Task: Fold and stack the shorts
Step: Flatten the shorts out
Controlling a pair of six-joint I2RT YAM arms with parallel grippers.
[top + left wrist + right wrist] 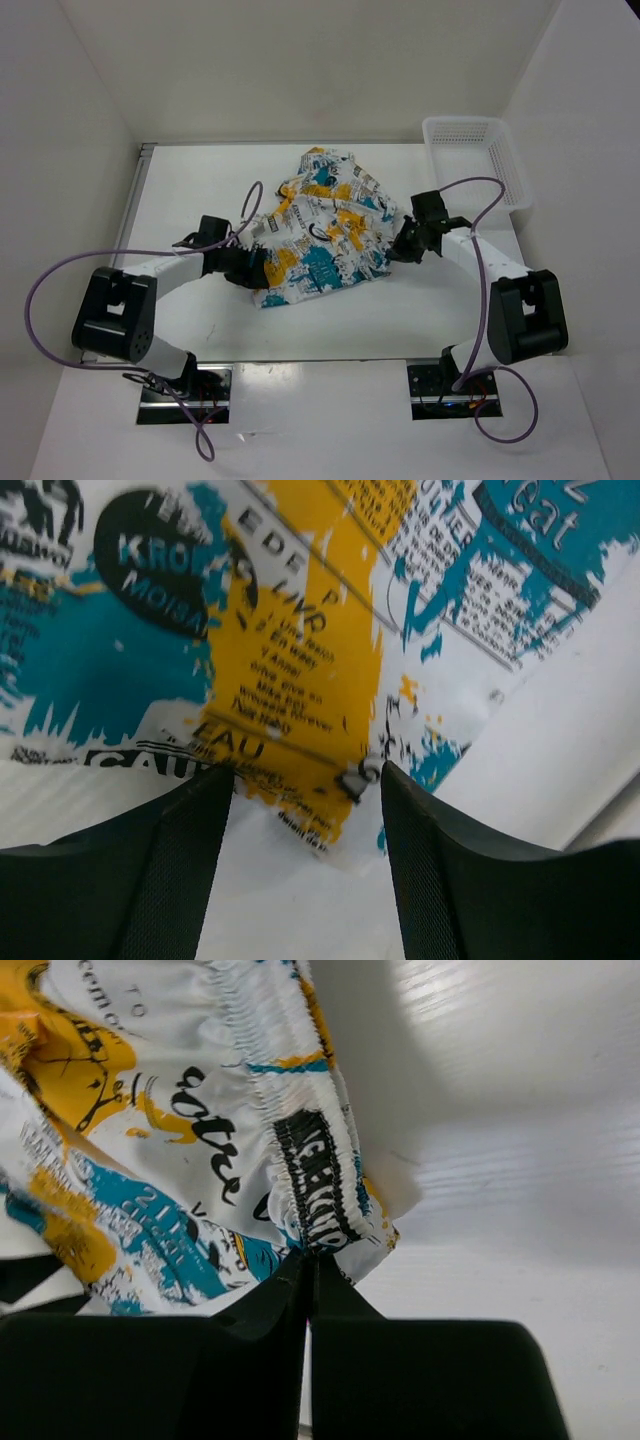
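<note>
The shorts (320, 225), white with teal, yellow and black print, lie bunched in the middle of the table. My left gripper (243, 262) is at their left lower edge. In the left wrist view it (305, 775) is open, its fingers (170, 865) apart, with the printed hem (290, 680) just beyond the tips. My right gripper (403, 245) is at the shorts' right edge. In the right wrist view it (308, 1260) is shut on the gathered waistband (315, 1185).
A white mesh basket (478, 155) stands at the back right corner of the white table (200, 180). White walls enclose the table on the left, back and right. Purple cables loop from both arms.
</note>
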